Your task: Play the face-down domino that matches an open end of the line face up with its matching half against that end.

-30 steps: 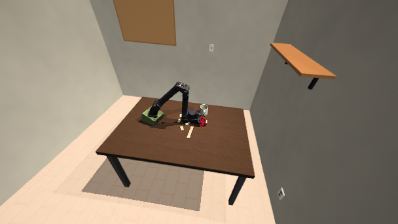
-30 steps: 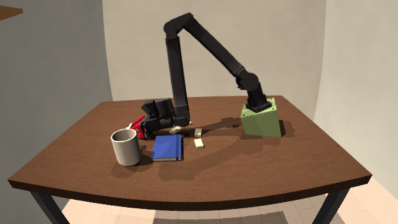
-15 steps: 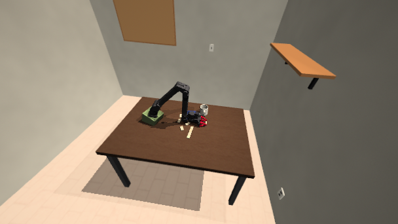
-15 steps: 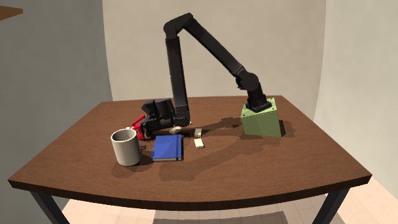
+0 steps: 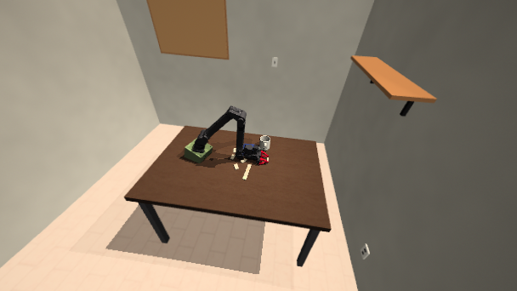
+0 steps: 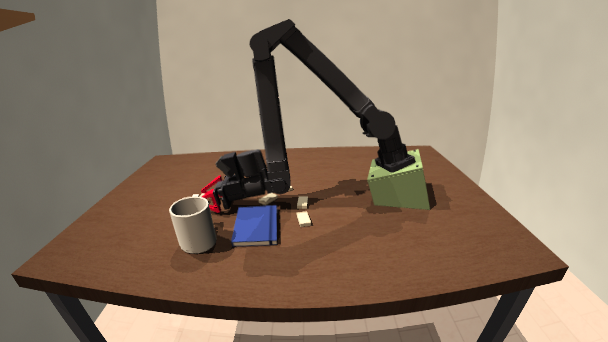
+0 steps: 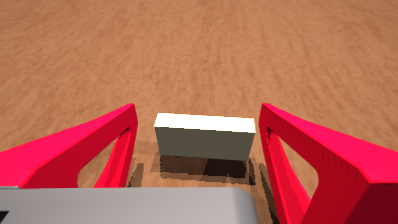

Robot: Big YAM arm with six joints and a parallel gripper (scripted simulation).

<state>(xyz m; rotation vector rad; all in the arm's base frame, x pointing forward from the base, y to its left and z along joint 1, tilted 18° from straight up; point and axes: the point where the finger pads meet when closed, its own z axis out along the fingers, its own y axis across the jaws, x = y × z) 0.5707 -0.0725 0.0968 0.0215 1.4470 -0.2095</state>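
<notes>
My gripper (image 7: pixel 198 113) (image 5: pixel 264 159) (image 6: pixel 212 192) is low over the table with its red fingers open. A cream domino (image 7: pixel 204 136) stands on its long edge between the fingers, with a gap on each side. Its plain side faces the wrist camera. In the top view the line of dominoes (image 5: pixel 247 172) lies flat as a cream strip in front of the gripper. Loose dominoes (image 5: pixel 235 166) (image 5: pixel 233 156) lie near it. The exterior view shows three small dominoes (image 6: pixel 268 198) (image 6: pixel 302 201) (image 6: pixel 304 219) beside the arm.
A grey mug (image 6: pixel 192 225) (image 5: pixel 264 141) stands close to the gripper. A blue book (image 6: pixel 256 225) lies beside the mug. The arm's green base (image 6: pixel 400 182) (image 5: pixel 198 151) stands on the brown table (image 6: pixel 400 260).
</notes>
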